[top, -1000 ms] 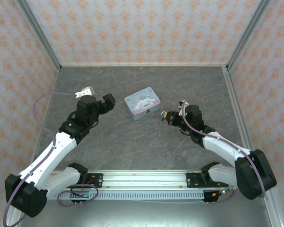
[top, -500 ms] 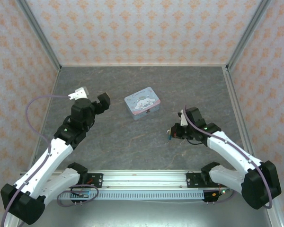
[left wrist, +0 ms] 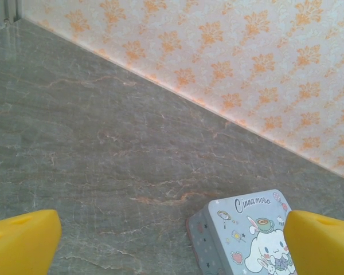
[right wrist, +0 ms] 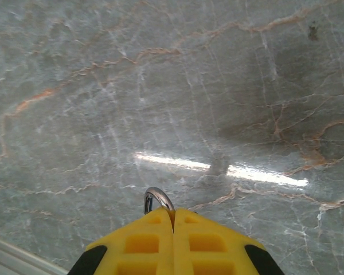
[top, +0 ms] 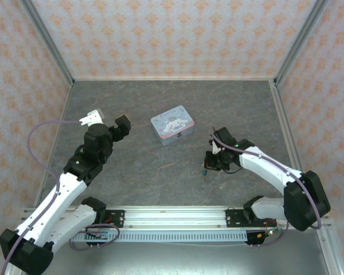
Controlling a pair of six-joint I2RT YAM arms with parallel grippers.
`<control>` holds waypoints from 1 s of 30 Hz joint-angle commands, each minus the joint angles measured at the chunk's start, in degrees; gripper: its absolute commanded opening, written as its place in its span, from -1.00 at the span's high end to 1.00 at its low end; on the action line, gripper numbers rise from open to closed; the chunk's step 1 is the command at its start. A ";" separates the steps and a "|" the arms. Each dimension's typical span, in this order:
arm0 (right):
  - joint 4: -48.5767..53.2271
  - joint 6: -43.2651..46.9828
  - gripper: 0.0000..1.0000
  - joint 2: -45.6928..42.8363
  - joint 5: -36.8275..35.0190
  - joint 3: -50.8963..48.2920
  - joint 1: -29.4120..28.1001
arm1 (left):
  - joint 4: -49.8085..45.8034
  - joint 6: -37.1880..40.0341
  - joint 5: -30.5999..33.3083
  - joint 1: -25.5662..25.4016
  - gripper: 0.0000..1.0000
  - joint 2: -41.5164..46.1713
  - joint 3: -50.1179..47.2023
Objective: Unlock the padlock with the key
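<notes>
The right tool (top: pixel 208 165) is closed, its yellow fingertips pressed together with barely a seam between them in the right wrist view (right wrist: pixel 173 215). A small silver loop (right wrist: pixel 159 200) pokes out just past the tips on their left side. From above, a teal speck sits right at that tool's tip, and I take it for the padlock (top: pixel 205 170), pinched by its body so that the loop is its shackle, though it is too small to be sure. The tool points down at the surface (right wrist: pixel 103 86), close above bare stone, which looks like a way to set the lock down or steady it where the other arm can get at it. The left tool (top: pixel 109 121) is open, its two yellow fingertips standing wide apart at the bottom corners of its own wrist view (left wrist: pixel 172 246), with nothing between them. The pale blue cartoon tin (left wrist: pixel 246 235) lies just ahead of it, nearer its right fingertip, and well apart from the right tool. I cannot make out the key anywhere. Since the left tool is empty and spread, it seems held ready to fetch the key, so by my reading the unlocking has not begun.
</notes>
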State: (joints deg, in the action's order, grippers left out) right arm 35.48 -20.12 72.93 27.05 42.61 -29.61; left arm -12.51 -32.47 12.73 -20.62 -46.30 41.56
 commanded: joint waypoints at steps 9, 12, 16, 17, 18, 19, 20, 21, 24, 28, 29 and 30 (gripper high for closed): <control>-5.52 -1.12 1.00 6.63 -0.67 1.43 -0.48 | -0.70 0.15 2.66 -0.18 -1.00 0.69 -0.52; -7.00 -0.94 1.00 8.12 0.14 1.16 -0.45 | -0.81 -0.03 2.69 -0.19 -1.00 0.52 -0.40; -8.63 -1.06 0.94 9.29 0.29 0.99 -0.50 | -1.36 0.23 2.65 -0.21 -1.00 0.28 0.25; -8.75 -1.12 0.86 9.23 0.04 0.98 -0.46 | -1.47 0.22 2.73 -0.21 -1.00 0.29 0.35; -8.84 -0.98 0.81 9.08 -0.37 1.06 -0.50 | -1.61 0.34 2.79 -0.21 -1.00 0.28 0.44; -8.75 -0.92 0.76 8.70 -1.08 1.07 -0.45 | -1.79 0.39 2.75 -0.16 -1.00 0.34 0.60; -8.69 -0.87 0.72 8.27 -1.67 1.15 -0.45 | -1.88 0.62 2.79 -0.21 -1.00 0.33 0.69; -8.57 -0.67 0.68 7.48 -2.28 1.24 -0.45 | -2.12 0.97 2.76 -0.18 -1.00 0.40 0.96; -7.55 -0.21 0.61 4.00 -5.54 1.70 -0.45 | -3.23 2.32 2.93 -0.21 -1.00 0.50 2.03; -5.78 1.04 0.46 -0.77 -9.98 2.98 -0.45 | -4.01 5.01 4.27 -0.20 -1.00 1.27 2.97; -5.10 1.68 0.44 -2.05 -11.47 3.52 -0.37 | -3.95 5.59 4.63 -0.21 -1.00 1.53 3.07; -4.61 2.23 0.40 -3.44 -13.35 3.87 -0.37 | -3.88 6.30 4.93 -0.20 -1.00 1.76 3.09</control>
State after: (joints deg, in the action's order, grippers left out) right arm 28.51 -19.86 72.90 20.49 43.90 -29.61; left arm -14.96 -29.41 14.48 -20.62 -46.04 42.65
